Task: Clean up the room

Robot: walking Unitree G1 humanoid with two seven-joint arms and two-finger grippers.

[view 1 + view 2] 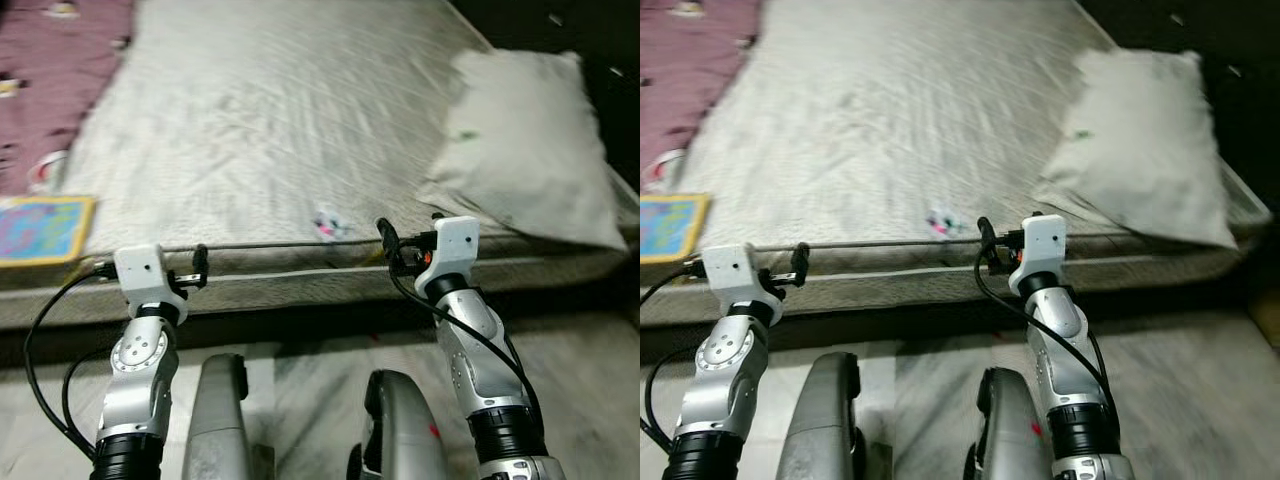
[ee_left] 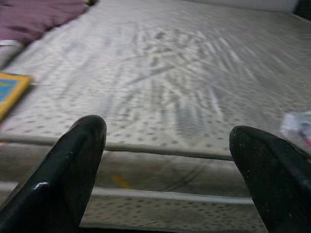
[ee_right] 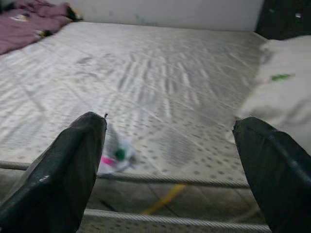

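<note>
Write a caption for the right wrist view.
Open right gripper faces a small wrapper on the mattress.
</note>
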